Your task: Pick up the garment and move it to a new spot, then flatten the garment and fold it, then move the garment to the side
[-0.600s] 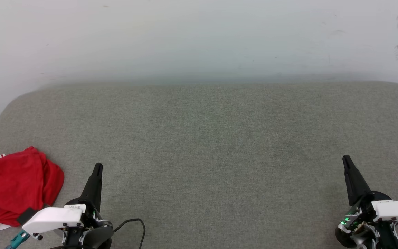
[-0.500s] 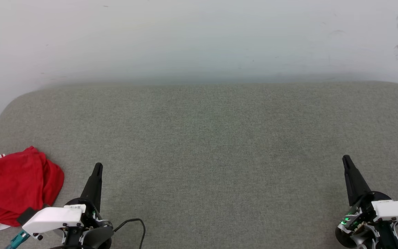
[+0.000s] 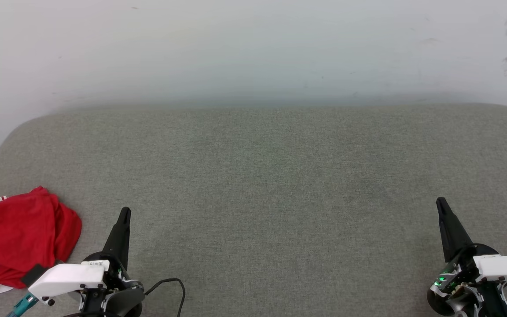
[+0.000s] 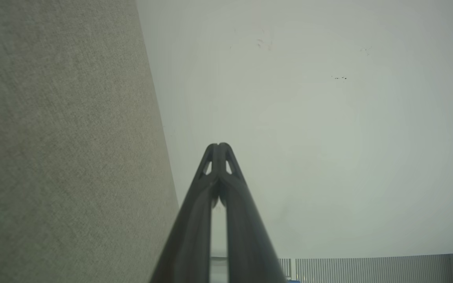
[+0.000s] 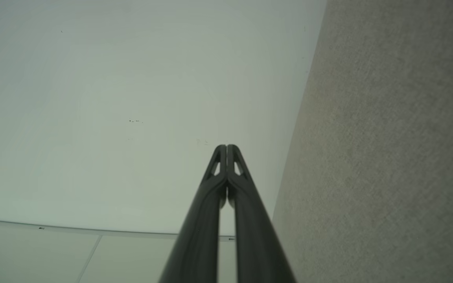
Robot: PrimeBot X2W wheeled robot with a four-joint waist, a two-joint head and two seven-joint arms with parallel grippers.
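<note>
The garment (image 3: 20,233), bright red with black white-outlined lettering and a bit of striped trim, lies crumpled at the far left edge of the grey fabric surface (image 3: 262,185), partly cut off by the frame. My left gripper (image 3: 124,213) stands just right of it, shut and empty, fingertips together in the left wrist view (image 4: 219,146). At the lower right, far from the shirt, my right gripper (image 3: 440,202) is shut and empty too, its tips meeting in the right wrist view (image 5: 226,147).
A pale wall (image 3: 253,48) rises behind the grey surface. The surface's rounded left corner (image 3: 11,132) drops off near the garment. A black cable (image 3: 172,284) loops beside my left wrist.
</note>
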